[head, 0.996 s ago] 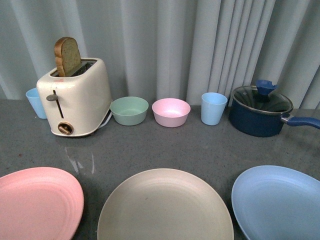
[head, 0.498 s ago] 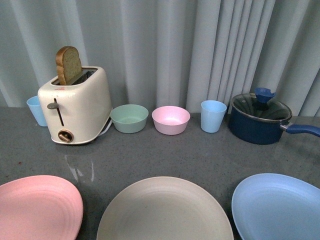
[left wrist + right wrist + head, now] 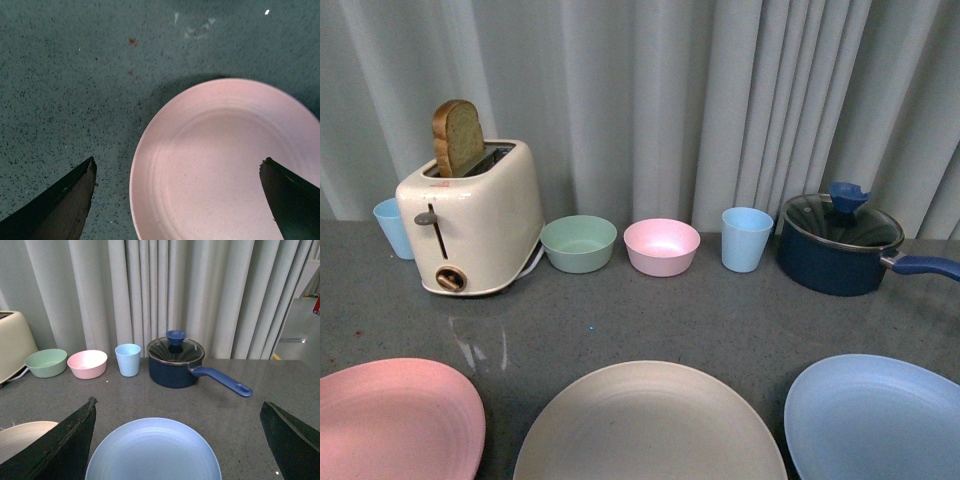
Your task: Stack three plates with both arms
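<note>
Dark fingers (image 3: 60,207) of the left gripper (image 3: 178,161) are hanging spread and empty over the matte pink plate (image 3: 225,165); the right gripper (image 3: 178,402) is gaping likewise above the light blue plate (image 3: 152,452). The beige plate (image 3: 650,425) is lying between them on speckled grey countertop (image 3: 720,320). Toaster (image 3: 475,215), bowls (image 3: 579,243), cup (image 3: 746,239) and glass-lidded saucepan (image 3: 840,245) are lining the far edge, close together.

Blue plate (image 3: 153,450), navy saucepan (image 3: 175,367), cup (image 3: 128,360)

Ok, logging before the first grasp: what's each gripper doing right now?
Left gripper: open, holding nothing, over the pink plate.
Right gripper: open, holding nothing, near the blue plate.
</note>
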`<state>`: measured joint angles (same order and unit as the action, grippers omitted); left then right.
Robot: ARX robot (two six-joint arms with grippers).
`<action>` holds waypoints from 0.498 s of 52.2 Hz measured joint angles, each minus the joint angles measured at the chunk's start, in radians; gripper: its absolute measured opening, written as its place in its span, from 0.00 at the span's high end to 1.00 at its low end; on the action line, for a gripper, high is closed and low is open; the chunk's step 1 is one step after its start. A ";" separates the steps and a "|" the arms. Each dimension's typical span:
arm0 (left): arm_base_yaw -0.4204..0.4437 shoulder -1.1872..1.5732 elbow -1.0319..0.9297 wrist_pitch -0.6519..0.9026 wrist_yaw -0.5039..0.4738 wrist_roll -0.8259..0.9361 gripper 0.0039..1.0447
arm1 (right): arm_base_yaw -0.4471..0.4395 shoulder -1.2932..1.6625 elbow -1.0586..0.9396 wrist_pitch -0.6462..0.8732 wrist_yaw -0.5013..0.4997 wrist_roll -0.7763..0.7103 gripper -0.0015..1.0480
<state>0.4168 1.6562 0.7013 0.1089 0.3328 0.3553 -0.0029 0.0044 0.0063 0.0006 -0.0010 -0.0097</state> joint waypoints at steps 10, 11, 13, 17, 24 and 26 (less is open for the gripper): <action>0.041 0.181 0.124 -0.053 -0.024 0.082 0.06 | 0.000 0.000 0.000 0.000 0.000 0.000 0.07; 0.043 0.188 0.129 -0.060 -0.024 0.083 0.06 | 0.000 0.000 0.000 0.000 0.000 0.000 0.07; 0.047 0.206 0.144 -0.079 -0.024 0.090 0.06 | 0.000 0.000 0.000 0.000 0.000 0.000 0.07; 0.055 0.239 0.172 -0.119 -0.011 0.095 0.06 | 0.000 0.000 0.000 0.000 0.000 0.000 0.07; 0.059 0.263 0.190 -0.170 0.021 0.119 0.06 | 0.000 0.000 0.000 0.000 0.000 0.000 0.07; 0.058 0.268 0.191 -0.187 0.037 0.130 0.06 | 0.000 0.000 0.000 0.000 0.000 0.000 0.07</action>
<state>0.4747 1.9240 0.8921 -0.0776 0.3702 0.4854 -0.0029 0.0044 0.0063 0.0006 -0.0010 -0.0097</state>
